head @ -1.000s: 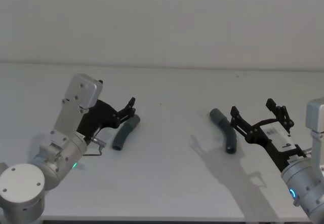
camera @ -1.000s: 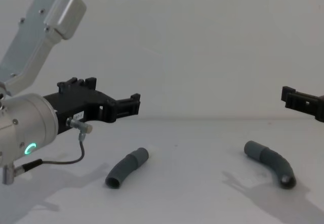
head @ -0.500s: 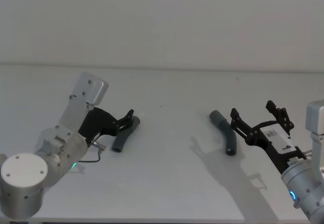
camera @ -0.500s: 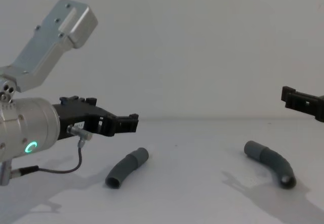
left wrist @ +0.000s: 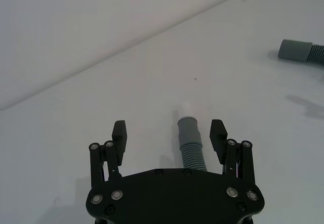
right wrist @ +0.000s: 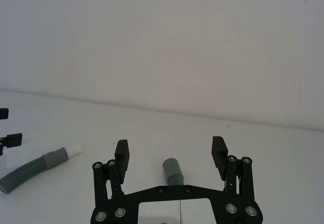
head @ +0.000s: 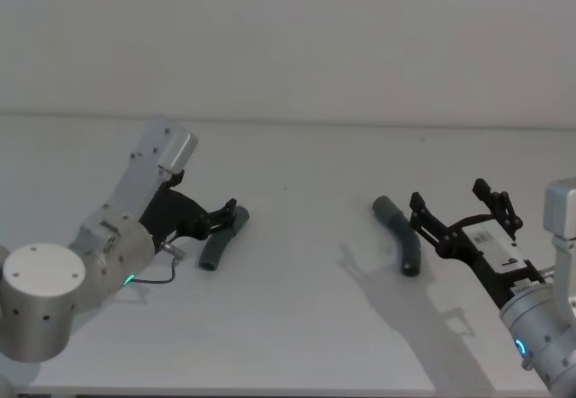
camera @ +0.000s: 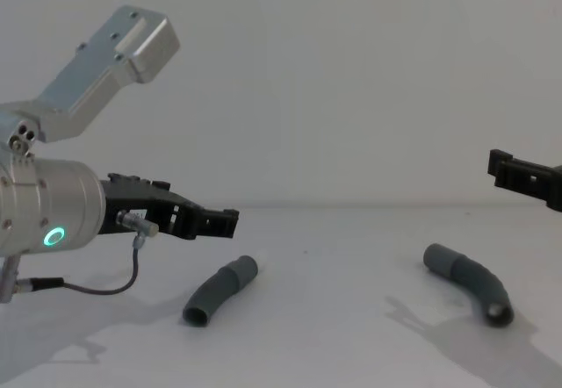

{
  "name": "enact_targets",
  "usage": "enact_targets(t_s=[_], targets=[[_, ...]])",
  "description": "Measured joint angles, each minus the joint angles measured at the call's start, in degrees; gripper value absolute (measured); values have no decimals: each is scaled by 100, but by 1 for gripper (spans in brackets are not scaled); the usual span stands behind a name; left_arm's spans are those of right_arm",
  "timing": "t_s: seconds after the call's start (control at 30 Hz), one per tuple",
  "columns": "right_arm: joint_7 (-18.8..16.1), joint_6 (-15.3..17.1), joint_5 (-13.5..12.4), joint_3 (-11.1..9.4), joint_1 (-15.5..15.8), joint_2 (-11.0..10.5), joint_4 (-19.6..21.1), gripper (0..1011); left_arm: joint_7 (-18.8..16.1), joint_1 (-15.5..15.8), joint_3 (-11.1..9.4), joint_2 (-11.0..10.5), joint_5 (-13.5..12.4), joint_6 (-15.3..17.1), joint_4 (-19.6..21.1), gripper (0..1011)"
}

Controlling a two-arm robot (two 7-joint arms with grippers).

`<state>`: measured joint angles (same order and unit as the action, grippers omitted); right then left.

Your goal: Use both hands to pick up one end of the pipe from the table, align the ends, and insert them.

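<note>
At centre-left, the left gripper, fingers spread, hangs over the left pipe piece on the table. The piece lies nearer one finger, so closing may shove it aside. At right, the right gripper, equally spread, hovers near the right pipe piece.

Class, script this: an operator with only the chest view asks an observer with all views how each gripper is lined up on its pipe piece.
Operator: Is the left gripper lined up on the left piece?
Observer: In the left wrist view, the piece shows between its open fingers, nearer one of them.
Operator: And the other side?
Observer: In the right wrist view, the right piece shows its collar about centred between the right gripper's open fingers.
</note>
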<state>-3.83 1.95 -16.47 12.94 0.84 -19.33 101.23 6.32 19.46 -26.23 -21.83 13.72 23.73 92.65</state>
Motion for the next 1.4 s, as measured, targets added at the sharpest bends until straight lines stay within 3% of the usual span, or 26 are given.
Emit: enact_targets(t_s=[0.4,1.4], targets=[[0,0,0,0,0,0,0,1000,223,207,-19,16,26,342,-190,1001],[0,0,0,0,0,0,0,1001,590,576,17,278,103,819,-762,1001]])
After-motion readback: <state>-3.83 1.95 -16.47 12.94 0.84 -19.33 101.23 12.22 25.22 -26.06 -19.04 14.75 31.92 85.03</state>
